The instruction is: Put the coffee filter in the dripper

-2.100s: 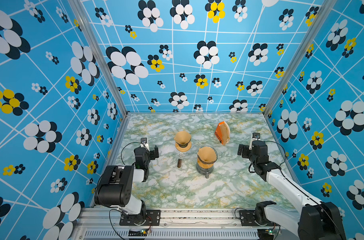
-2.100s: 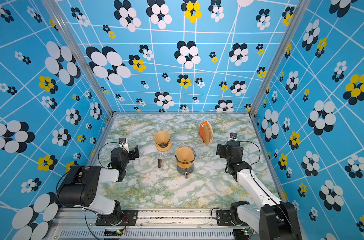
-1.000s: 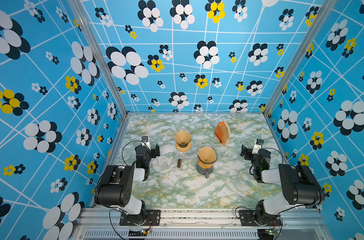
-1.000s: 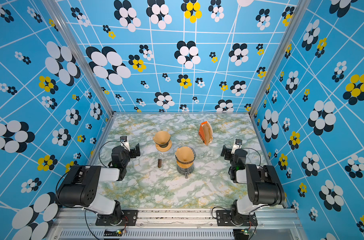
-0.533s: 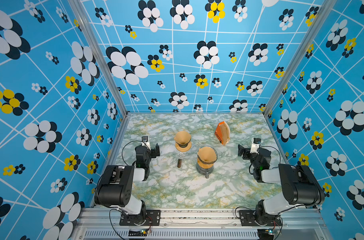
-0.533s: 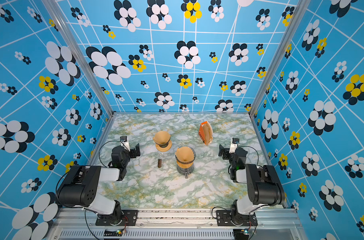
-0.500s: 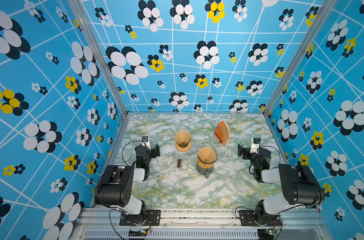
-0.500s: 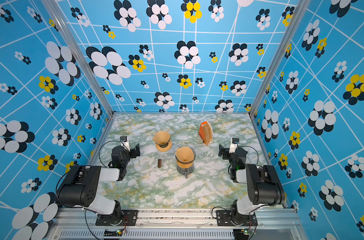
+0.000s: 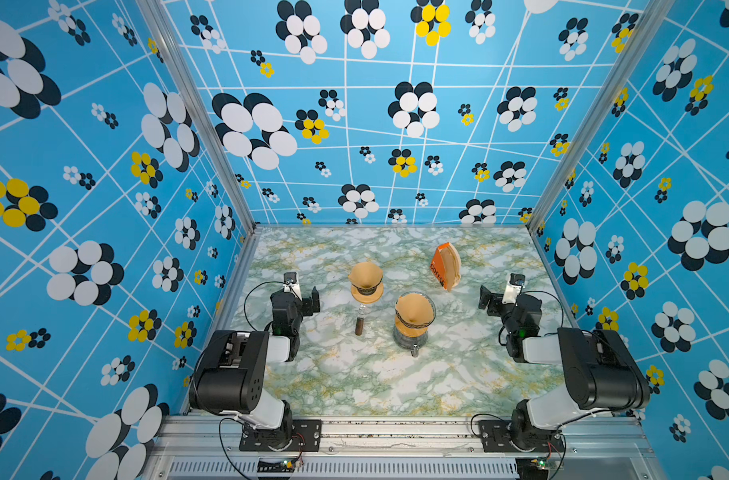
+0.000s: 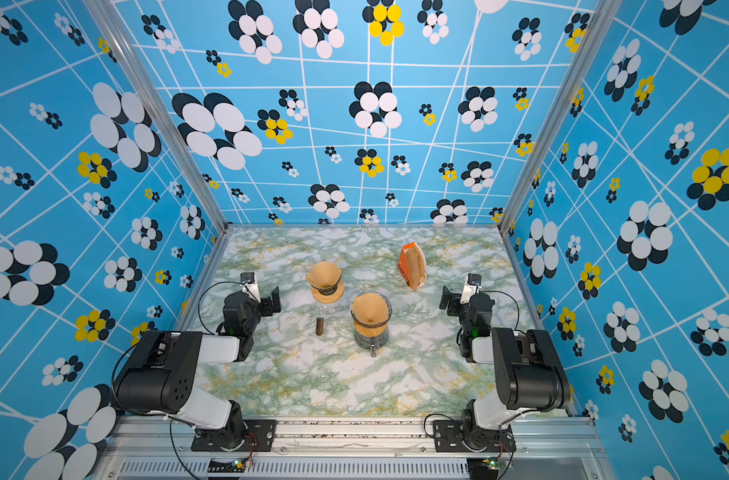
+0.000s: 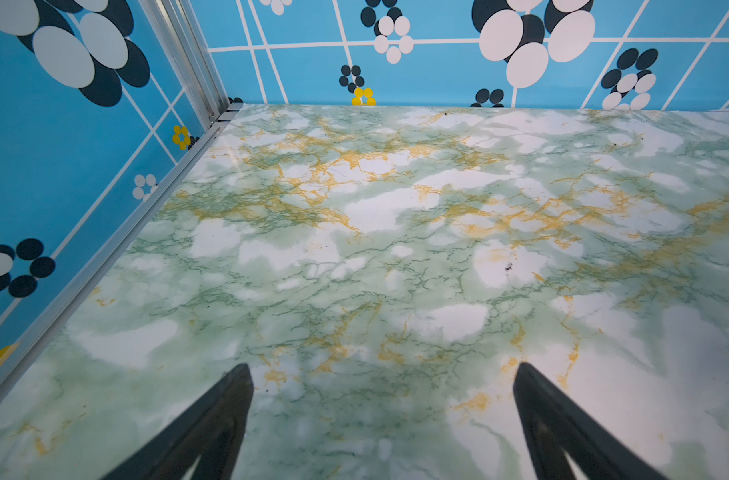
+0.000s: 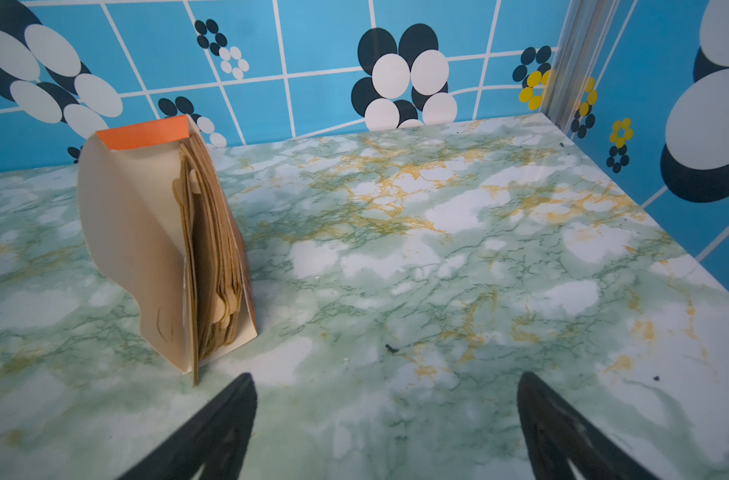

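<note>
While both arms sit drawn in at their own sides of the marbled table [image 9: 354, 386], both top views show two drippers near the middle, each with one brown paper cone seated in it. The rear dripper [image 9: 367, 294] carries its filter [image 9: 364, 272] above a thin glass stem and one small dark cylinder [image 9: 359, 326]. The front dripper [image 9: 412, 332] holds the second filter [image 9: 412, 309] and stands roughly between the two grippers. One orange filter pack [image 9: 445, 266] stands upright nearer the back wall, well apart from both drippers; white letters on its side begin COFFE. The left gripper [image 9: 308, 300] is beside the rear dripper without touching it, and the right gripper [image 9: 489, 301] is near the pack, apart from it. Blue flowered walls [image 9: 354, 124] close in three sides.

Seen from the left wrist, the left gripper [image 11: 382, 368] has its two dark fingers [image 11: 225, 415] spread wide with only bare table [image 11: 396, 208] between them.

Seen from the right wrist, the right gripper [image 12: 386, 376] is likewise spread wide and holds nothing. The filter pack [image 12: 146, 232] stands just ahead of one finger, its open side showing a stack of brown filters [image 12: 213, 249] too tightly packed to count.
</note>
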{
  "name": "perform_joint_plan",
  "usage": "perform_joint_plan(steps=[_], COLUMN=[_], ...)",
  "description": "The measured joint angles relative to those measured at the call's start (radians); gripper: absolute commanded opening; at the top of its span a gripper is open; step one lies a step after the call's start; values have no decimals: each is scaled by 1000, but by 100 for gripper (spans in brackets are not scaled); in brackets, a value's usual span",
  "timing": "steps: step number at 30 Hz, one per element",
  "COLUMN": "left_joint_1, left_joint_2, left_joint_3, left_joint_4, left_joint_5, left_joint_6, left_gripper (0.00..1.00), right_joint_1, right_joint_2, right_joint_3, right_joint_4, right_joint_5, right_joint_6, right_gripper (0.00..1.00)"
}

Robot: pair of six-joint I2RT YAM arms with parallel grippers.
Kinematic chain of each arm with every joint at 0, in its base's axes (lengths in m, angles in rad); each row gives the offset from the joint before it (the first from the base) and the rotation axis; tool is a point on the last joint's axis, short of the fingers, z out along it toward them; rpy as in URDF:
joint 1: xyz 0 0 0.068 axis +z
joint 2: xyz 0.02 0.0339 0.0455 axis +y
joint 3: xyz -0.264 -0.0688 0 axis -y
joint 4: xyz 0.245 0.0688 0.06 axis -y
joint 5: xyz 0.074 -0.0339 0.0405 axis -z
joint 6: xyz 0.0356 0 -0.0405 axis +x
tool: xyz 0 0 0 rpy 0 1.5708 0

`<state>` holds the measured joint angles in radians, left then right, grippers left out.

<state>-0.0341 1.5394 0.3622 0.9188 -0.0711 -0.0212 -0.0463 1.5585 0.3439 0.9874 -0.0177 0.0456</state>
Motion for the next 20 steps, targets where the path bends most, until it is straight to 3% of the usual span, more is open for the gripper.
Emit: perform_joint_plan(steps=[7, 20], left_joint_1=[0, 0], left_joint_2=[0, 0], left_joint_3=[0, 0], left_joint_4=[0, -6], left_joint_5=[0, 0], left_joint_6=[0, 0], left_gripper=[99, 99], right_joint_1=[15, 15], right_joint_2=[0, 0], right_joint_3=[1, 12], right_joint_4=[-10, -35], right_joint_5=[-34, 9], right_joint_6=[-21, -16], right_gripper=[99, 99])
